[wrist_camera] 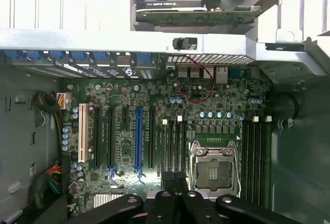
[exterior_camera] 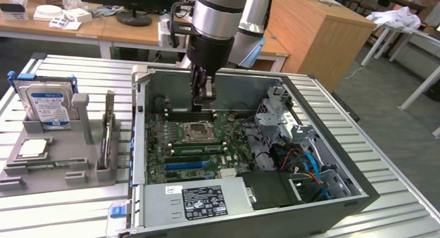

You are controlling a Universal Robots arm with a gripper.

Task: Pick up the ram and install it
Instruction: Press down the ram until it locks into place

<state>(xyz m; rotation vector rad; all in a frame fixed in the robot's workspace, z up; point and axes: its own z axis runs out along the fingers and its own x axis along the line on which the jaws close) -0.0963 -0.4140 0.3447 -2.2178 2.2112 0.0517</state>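
My gripper [exterior_camera: 204,105] hangs inside the open computer case [exterior_camera: 357,197], well above the black memory slots [exterior_camera: 187,115] on the near side of the processor socket [exterior_camera: 197,130]. In the wrist view its dark fingertips [wrist_camera: 168,181] are pressed together above the memory slots [wrist_camera: 175,144] beside the socket [wrist_camera: 214,170]. The gripper [wrist_camera: 174,182] is shut, and I cannot make out anything between the tips. A green ram stick [exterior_camera: 197,149] sits along the slots on the socket's near side. Another thin green stick [exterior_camera: 43,166] lies in the grey holder.
The grey holder [exterior_camera: 82,168] at the exterior view's left carries a hard drive [exterior_camera: 47,103], a silver processor chip [exterior_camera: 33,148] and an upright card [exterior_camera: 108,135]. Drive cages and cables [exterior_camera: 302,160] fill the case's right side. The power supply [exterior_camera: 199,202] sits at the near side.
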